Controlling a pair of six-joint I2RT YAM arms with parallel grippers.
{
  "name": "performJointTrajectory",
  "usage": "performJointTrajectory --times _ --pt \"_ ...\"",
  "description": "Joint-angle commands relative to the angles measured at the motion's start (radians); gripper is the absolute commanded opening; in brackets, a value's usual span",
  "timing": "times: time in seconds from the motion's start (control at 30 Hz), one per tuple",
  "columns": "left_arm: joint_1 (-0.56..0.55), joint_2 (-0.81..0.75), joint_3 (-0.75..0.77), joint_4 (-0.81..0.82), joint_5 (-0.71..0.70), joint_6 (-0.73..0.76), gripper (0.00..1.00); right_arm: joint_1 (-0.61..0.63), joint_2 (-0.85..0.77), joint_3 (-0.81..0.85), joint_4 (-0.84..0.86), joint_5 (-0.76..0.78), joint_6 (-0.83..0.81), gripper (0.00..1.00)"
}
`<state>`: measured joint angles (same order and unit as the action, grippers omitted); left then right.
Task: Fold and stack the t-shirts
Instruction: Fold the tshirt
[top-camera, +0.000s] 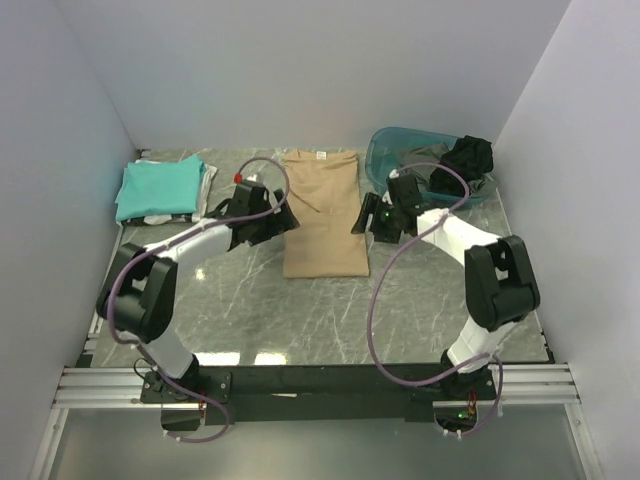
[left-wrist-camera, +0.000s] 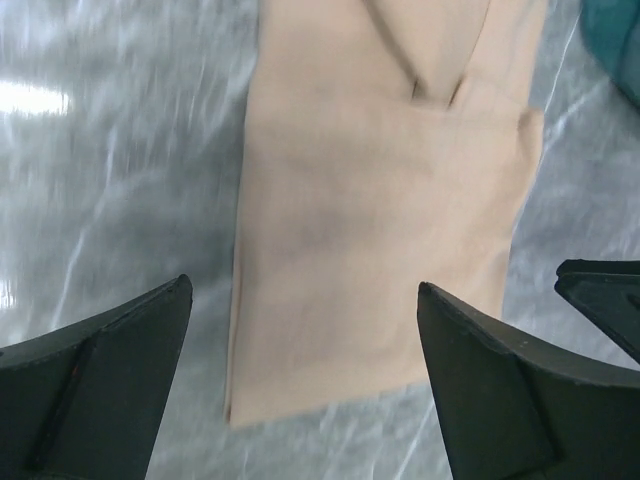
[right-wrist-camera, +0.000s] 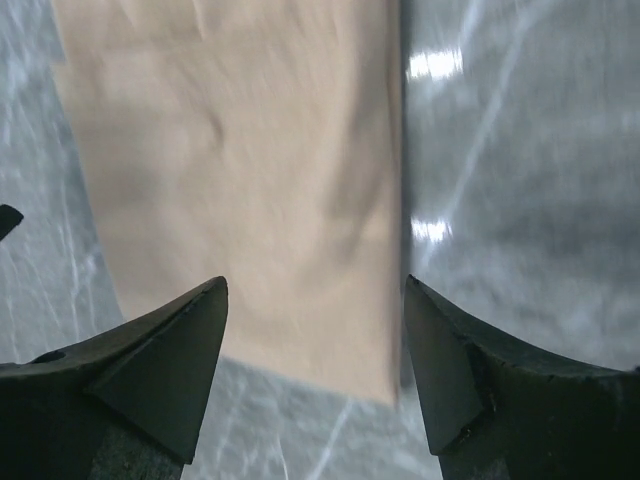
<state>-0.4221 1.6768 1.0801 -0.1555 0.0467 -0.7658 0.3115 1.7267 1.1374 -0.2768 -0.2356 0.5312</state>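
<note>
TOP EXTERNAL VIEW
- Work item: the tan t-shirt (top-camera: 322, 215) lies flat at table centre, folded lengthwise into a long narrow panel, collar at the far end.
- Finished stack: the teal t-shirt (top-camera: 158, 187) sits folded at the far left. Paler and darker cloth edges show beneath it.
- Unprocessed stock: a dark garment (top-camera: 468, 157) lies crumpled in the teal basket (top-camera: 395, 150) at the far right.
- Left gripper (top-camera: 285, 215): just beside the panel's left edge.
- Right gripper (top-camera: 362, 222): just beside the panel's right edge.
- Progress (judgement): at least one shirt is stacked. The tan one has its side folds only. A crosswise fold and a transfer to the stack remain, then the basket contents.

LEFT WRIST VIEW
- Left gripper (left-wrist-camera: 305, 288): jaws spread wide, nothing between them, raised above the cloth.
- Tan t-shirt (left-wrist-camera: 390, 200): the near end lies smooth, with a folded-in flap visible toward the collar.

RIGHT WRIST VIEW
- Right gripper (right-wrist-camera: 316, 284): jaws well apart, nothing gripped, above the panel's near right corner.
- Tan t-shirt (right-wrist-camera: 240, 150): flat, straight right edge, faint creases.

SURFACE AND ROOM
- Table (top-camera: 420, 300): grey marbled top, glossy, with lamp reflections.
- Enclosure: plain pale walls (top-camera: 300, 70) on three sides.
</note>
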Motion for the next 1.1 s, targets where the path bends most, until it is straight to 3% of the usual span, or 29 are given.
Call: performJointTrajectory --times 0.0,0.2,0.53,0.6,0.73,0.8,0.83,0.87,0.97,1.03,1.07 --pt "-0.017 -0.068 -0.097 0.042 0.045 -0.046 1.0 0.009 -0.093 -0.085 0.034 -0.024 0.001 0.78" --pt "-0.063 -0.092 -0.233 0.048 0.065 -0.107 0.97 0.032 -0.144 -0.223 0.027 -0.05 0.003 0.78" --pt "-0.095 -0.101 -0.327 0.08 0.076 -0.144 0.56 0.049 -0.207 -0.361 0.065 -0.047 0.035 0.68" --pt "-0.099 -0.088 -0.324 0.074 0.068 -0.147 0.52 0.049 -0.202 -0.367 0.076 -0.036 0.039 0.66" --pt "-0.099 -0.06 -0.309 0.053 0.038 -0.144 0.39 0.052 -0.17 -0.361 0.086 -0.051 0.044 0.54" --pt "-0.099 -0.051 -0.304 0.042 0.028 -0.142 0.23 0.052 -0.153 -0.364 0.102 -0.045 0.044 0.44" --pt "-0.099 -0.048 -0.301 0.037 0.022 -0.141 0.09 0.052 -0.145 -0.36 0.1 -0.047 0.044 0.34" --pt "-0.099 -0.048 -0.299 0.033 0.022 -0.141 0.03 0.052 -0.135 -0.358 0.1 -0.051 0.043 0.28" --pt "-0.101 -0.058 -0.307 0.021 0.025 -0.139 0.01 0.061 -0.141 -0.366 0.099 -0.076 0.043 0.18" --pt "-0.104 -0.081 -0.327 0.016 0.019 -0.139 0.01 0.075 -0.163 -0.387 0.099 -0.076 0.043 0.01" --pt "-0.11 -0.091 -0.336 0.014 0.018 -0.142 0.01 0.078 -0.173 -0.398 0.096 -0.077 0.044 0.0"
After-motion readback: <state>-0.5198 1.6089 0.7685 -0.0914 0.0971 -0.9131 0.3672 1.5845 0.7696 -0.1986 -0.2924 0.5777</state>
